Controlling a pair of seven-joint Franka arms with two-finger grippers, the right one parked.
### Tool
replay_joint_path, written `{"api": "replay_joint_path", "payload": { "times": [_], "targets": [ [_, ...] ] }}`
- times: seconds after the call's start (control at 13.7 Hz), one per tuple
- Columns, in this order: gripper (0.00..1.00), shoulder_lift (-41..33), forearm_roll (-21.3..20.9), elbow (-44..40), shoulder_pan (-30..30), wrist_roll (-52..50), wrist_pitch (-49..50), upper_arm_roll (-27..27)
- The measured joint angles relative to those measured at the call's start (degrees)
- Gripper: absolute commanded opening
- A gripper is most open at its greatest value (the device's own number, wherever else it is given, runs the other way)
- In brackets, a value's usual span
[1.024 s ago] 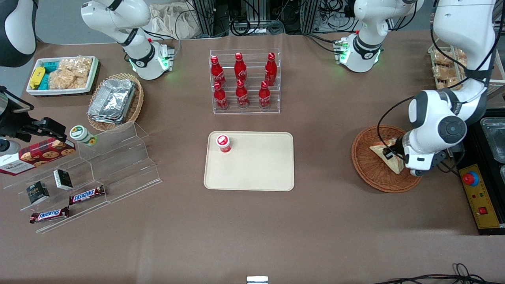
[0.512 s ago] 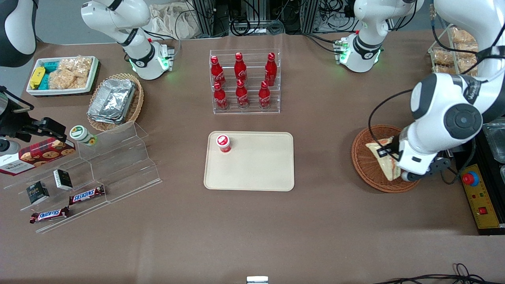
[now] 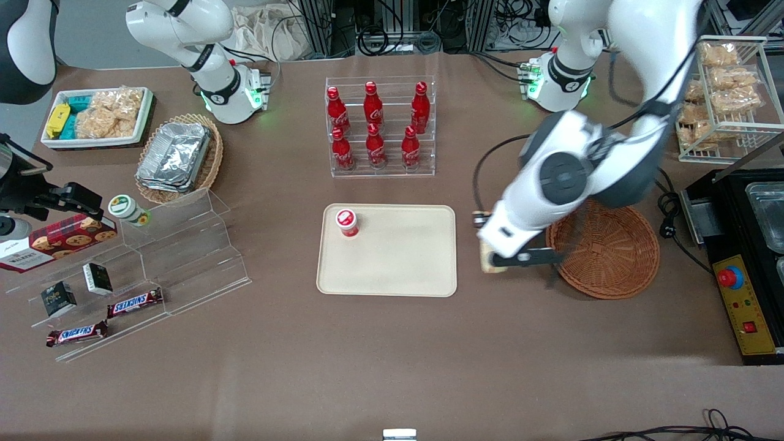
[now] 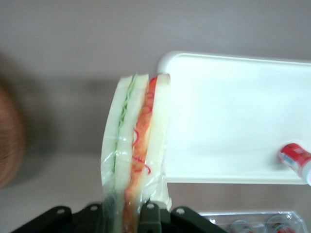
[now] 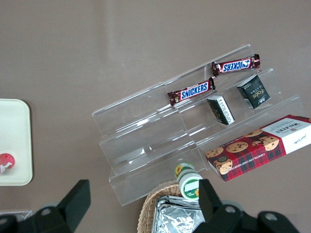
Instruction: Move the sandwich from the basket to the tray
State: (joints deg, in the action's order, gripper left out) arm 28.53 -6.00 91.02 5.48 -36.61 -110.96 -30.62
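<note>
The sandwich [image 4: 136,145], a plastic-wrapped wedge of white bread with green and red filling, stands on edge between my fingers. My left gripper [image 4: 127,213] is shut on its lower end. In the front view the gripper [image 3: 493,260] hangs above the table between the tray [image 3: 398,269] and the round reddish-brown basket [image 3: 612,288], with the sandwich [image 3: 486,254] showing just beside the tray's edge. The basket holds nothing. In the wrist view the cream tray [image 4: 233,121] lies just past the sandwich.
A small red-capped bottle [image 3: 347,222] stands in the tray's corner. A clear rack of red cola bottles [image 3: 380,128] stands farther from the camera than the tray. A stepped acrylic shelf [image 3: 177,257] with snacks lies toward the parked arm's end. A black control box [image 3: 744,306] flanks the basket.
The gripper has lifted the sandwich out of the basket and carried it toward the tray. The basket is now uncovered and empty.
</note>
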Motion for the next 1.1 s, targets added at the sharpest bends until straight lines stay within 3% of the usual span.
{"api": "replay_joint_path", "payload": {
  "times": [0.44, 0.66, 1.1],
  "targets": [
    [0.0, 15.15, -10.4, -3.79, 7.5, -7.68, -5.0, 0.13],
    [1.0, 18.22, -11.96, -6.51, 8.12, -9.21, -5.01, 0.22],
    [1.0, 17.3, -12.34, -9.68, 8.0, -10.03, -3.25, 0.87]
  ]
}}
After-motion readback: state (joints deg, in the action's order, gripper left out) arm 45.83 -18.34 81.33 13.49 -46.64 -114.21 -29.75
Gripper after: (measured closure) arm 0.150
